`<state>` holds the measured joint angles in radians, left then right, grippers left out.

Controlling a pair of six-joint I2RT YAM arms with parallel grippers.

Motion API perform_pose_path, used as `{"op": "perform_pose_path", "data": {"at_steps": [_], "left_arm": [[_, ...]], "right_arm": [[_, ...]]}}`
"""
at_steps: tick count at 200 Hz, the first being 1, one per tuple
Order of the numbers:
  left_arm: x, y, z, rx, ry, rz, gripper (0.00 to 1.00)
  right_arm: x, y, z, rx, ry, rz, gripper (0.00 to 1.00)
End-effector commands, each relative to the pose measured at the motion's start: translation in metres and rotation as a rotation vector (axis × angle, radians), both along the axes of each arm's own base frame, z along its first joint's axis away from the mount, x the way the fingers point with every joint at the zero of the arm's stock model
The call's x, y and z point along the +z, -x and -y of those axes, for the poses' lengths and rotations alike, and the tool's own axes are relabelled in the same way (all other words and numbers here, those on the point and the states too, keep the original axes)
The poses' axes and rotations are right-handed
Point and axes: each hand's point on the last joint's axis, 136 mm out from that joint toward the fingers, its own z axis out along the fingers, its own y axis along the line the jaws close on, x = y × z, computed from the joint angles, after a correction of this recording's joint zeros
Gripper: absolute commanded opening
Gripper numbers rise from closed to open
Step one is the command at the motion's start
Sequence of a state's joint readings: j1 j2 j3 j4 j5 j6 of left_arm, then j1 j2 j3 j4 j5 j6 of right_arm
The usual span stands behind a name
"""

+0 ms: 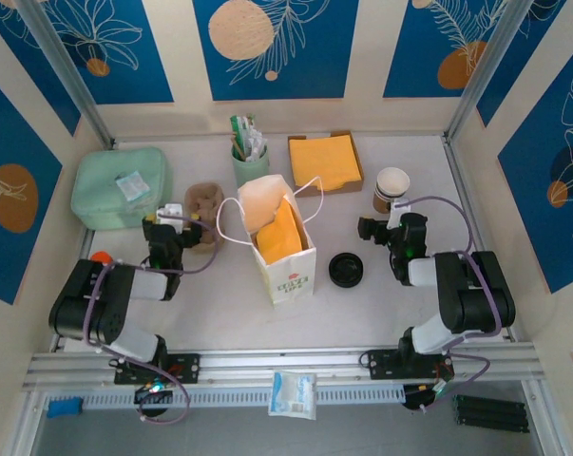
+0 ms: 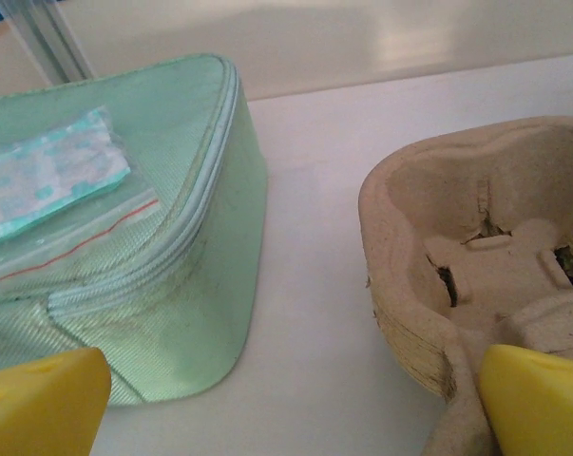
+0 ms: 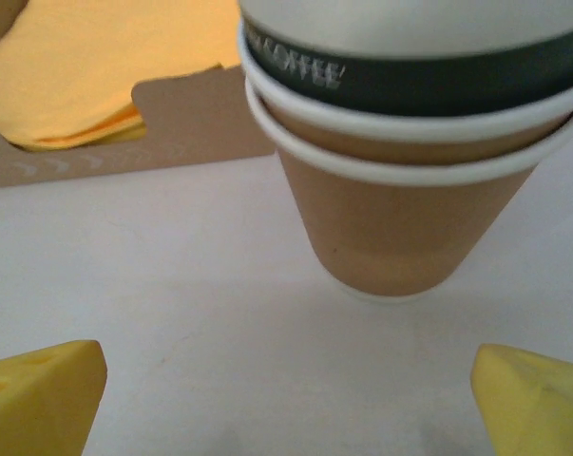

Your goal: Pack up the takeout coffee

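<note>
Before the open right end effector [image 3: 286,399], the takeout coffee [image 3: 400,214] reads "COFFEE"; left end effector [image 2: 286,399] likewise open.

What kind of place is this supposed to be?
Probably a mock takeout-coffee packing station inside a robot test booth: stacked paper cups, a pulp cup carrier and a handled paper bag are laid out.

Up close, the paper cups [image 3: 400,218]: matt brown paper walls, smooth white rolled rims. Far left of them, a plain cardboard tray [image 3: 191,119] holds soft, matt orange napkins [image 3: 86,66]. Over left, the pulp carrier [image 2: 476,247] looks rough and fibrous. The green case [image 2: 172,275] is woven cloth, its plastic sachet [image 2: 48,176] glossy. The table [image 3: 172,285] is smooth, matt white.
</note>
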<state>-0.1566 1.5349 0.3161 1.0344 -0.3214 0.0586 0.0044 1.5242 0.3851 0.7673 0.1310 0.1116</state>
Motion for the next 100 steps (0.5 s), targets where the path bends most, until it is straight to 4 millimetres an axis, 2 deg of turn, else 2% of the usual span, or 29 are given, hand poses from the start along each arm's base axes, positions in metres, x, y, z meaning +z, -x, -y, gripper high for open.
{"op": "perform_pose_path", "data": {"at_steps": [1,100], "left_arm": [[-0.0083,-0.0058,0.0096,-0.069,0.008,-0.030,0.99],[-0.0128,-0.0131,0.0016,-0.077,0.068,-0.067,0.99]], "right_arm": [[0.0217,-0.0121,-0.0046,0.038,-0.022,0.077,0.99],[0.0199,-0.0132,-0.0046,0.027,-0.004,0.065,0.99]]}}
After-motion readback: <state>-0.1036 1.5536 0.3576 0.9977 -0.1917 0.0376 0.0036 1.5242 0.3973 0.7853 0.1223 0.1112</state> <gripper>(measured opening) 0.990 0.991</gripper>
